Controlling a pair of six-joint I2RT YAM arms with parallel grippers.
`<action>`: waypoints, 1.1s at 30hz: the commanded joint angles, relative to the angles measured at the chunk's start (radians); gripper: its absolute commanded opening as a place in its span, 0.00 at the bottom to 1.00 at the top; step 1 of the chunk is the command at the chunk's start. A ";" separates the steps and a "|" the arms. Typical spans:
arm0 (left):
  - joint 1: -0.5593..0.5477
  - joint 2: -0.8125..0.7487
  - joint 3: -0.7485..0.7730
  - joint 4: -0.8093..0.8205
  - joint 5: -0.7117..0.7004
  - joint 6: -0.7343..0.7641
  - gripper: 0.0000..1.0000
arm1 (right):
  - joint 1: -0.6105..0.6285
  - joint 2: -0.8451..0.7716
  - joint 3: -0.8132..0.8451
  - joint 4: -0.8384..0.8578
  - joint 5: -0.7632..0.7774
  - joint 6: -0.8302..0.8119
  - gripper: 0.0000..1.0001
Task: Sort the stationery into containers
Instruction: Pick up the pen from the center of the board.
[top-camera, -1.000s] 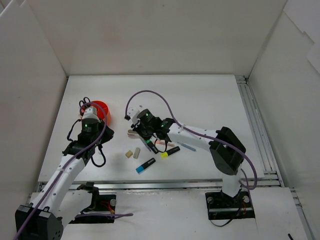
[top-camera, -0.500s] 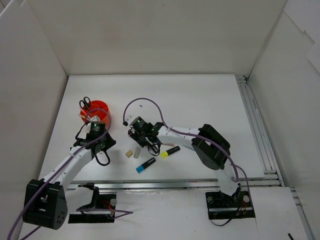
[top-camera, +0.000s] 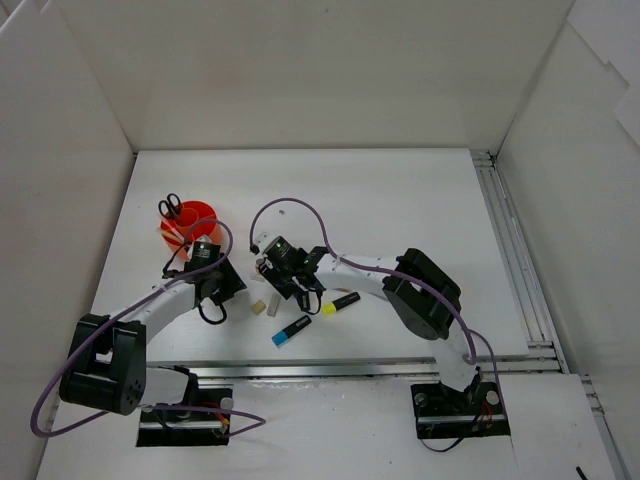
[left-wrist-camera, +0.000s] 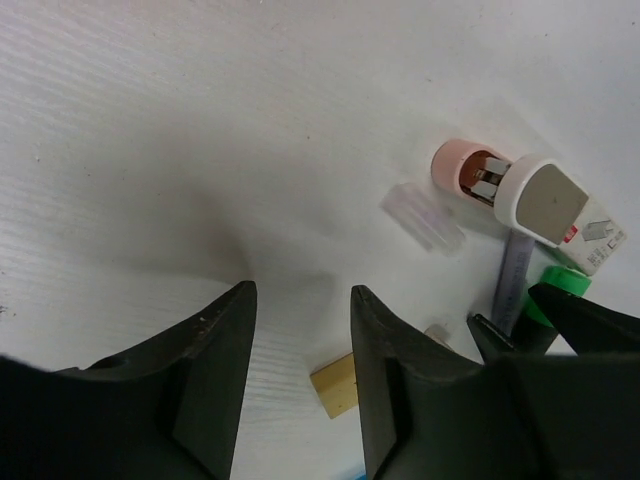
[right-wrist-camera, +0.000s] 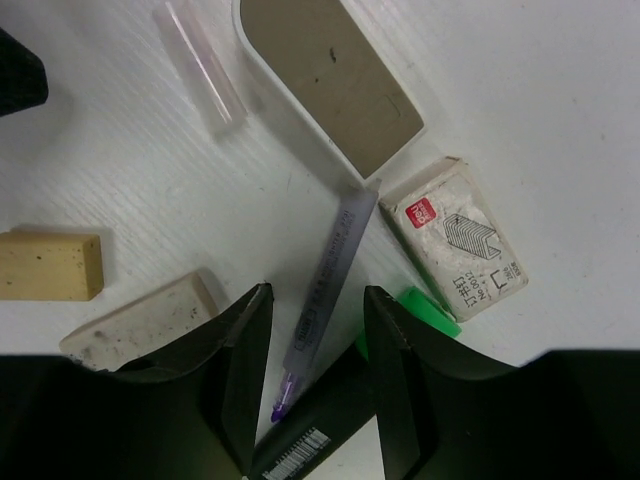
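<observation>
Jaws on both arms now apart and empty: left gripper (left-wrist-camera: 300, 298) moved from orange holder (top-camera: 197, 214) down to table (top-camera: 400, 200), right gripper (right-wrist-camera: 318, 300) straddles purple pen (right-wrist-camera: 336, 252).

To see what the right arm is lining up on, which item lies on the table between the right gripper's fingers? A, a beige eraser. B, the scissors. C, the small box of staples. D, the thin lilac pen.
D: in the right wrist view the thin lilac pen runs down the table into the gap between the parted fingers of the right gripper.
</observation>
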 joint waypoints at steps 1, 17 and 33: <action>0.005 -0.039 0.030 0.052 0.009 -0.004 0.39 | 0.008 -0.094 -0.009 -0.001 0.027 0.014 0.39; 0.005 -0.081 0.093 0.006 -0.007 0.114 0.64 | 0.011 -0.084 -0.010 -0.007 0.019 0.024 0.44; -0.038 -0.039 0.079 0.000 0.010 0.075 0.61 | 0.011 -0.022 0.028 -0.009 0.027 0.004 0.18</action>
